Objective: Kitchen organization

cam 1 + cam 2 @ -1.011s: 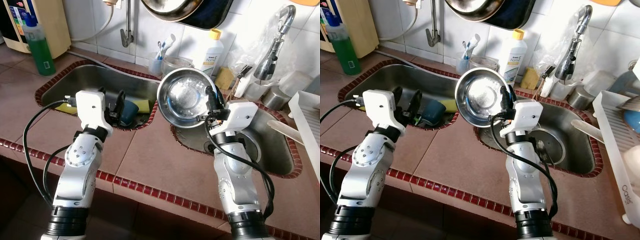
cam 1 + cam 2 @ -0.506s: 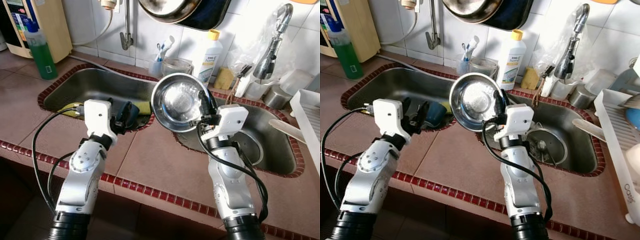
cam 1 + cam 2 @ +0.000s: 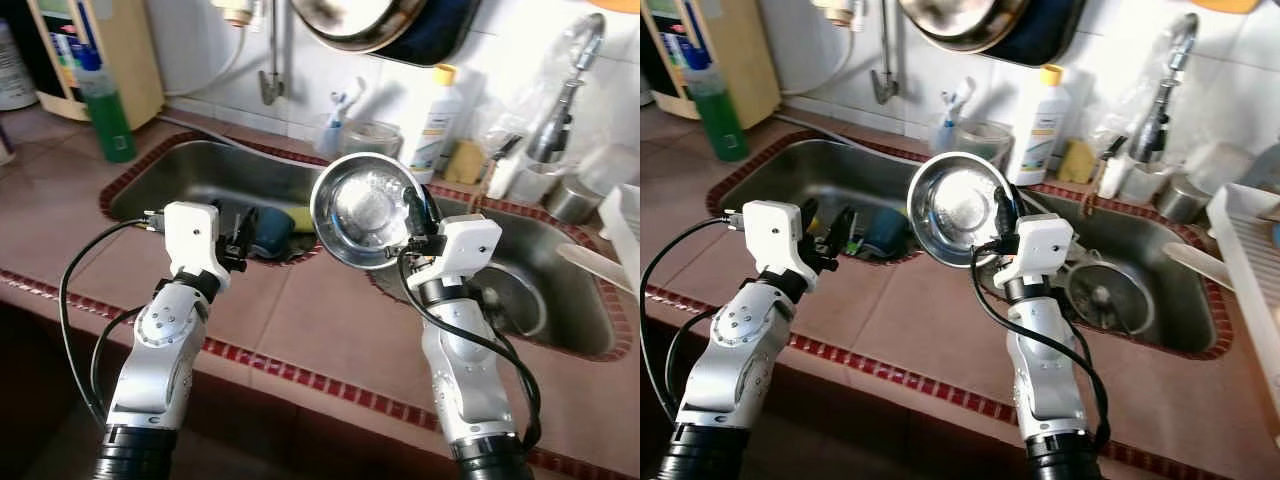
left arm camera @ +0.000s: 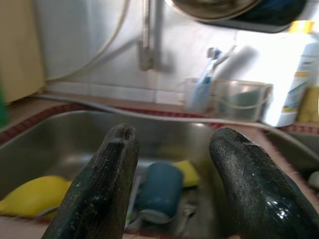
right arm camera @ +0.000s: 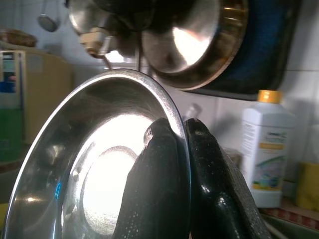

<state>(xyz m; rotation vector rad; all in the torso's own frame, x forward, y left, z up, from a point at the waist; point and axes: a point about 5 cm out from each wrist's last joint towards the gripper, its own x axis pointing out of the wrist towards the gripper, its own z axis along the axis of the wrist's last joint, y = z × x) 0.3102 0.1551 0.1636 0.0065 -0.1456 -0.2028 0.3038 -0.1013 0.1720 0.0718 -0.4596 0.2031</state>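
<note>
Right end effector pinched tight on the rim of a steel bowl, one finger inside, one outside. Bowl held tilted on edge, hollow facing the camera, above the tiled strip of surface between the left sink and the right sink. Left end effector spread apart, gripping nothing, at the left sink's near rim. Inside the left sink: blue cup on its side, yellow sponge beside it
</note>
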